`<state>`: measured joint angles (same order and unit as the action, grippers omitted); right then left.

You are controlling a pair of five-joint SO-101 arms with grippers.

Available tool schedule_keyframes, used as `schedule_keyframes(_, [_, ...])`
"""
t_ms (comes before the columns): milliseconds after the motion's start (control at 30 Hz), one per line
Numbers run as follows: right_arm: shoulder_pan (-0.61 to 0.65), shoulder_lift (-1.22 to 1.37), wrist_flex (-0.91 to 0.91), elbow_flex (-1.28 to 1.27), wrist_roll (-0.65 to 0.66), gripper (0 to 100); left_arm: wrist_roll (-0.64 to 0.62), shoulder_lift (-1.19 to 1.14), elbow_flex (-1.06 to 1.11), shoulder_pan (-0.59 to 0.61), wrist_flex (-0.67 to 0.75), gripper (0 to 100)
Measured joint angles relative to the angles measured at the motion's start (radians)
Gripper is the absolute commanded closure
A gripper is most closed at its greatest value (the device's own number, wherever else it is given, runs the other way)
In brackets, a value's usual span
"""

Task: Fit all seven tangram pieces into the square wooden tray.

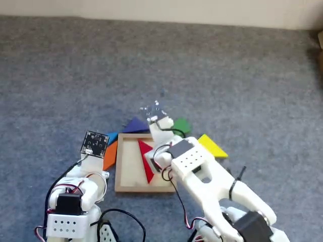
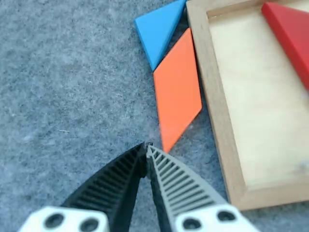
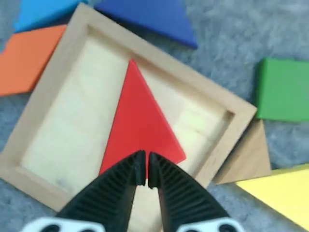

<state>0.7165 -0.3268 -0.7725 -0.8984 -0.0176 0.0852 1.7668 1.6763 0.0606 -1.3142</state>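
Red triangle (image 3: 140, 125) lies inside the square wooden tray (image 3: 169, 68), under the right gripper (image 3: 146, 169), whose tips are pressed together. The left gripper (image 2: 146, 150), tips likewise together, hangs by the orange parallelogram (image 2: 177, 89) just outside the tray.

Grey carpet (image 1: 227, 65) runs up to a pale wall (image 1: 151, 9).

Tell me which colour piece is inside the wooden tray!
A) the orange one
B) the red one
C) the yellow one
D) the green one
B: the red triangle sits within the walls of the wooden tray, while the orange piece, the green piece and the yellow piece all lie outside it.
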Motion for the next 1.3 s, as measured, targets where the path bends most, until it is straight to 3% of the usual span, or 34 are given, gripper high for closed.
schedule_keyframes(433, [0.201,0.129,0.071,0.029,0.0,98.0,0.0,0.0,0.0,0.0,0.0,99])
schedule_keyframes(1300, [0.218,0.101,0.187,0.077,0.0,98.0,0.0,0.0,0.0,0.0,0.0,99])
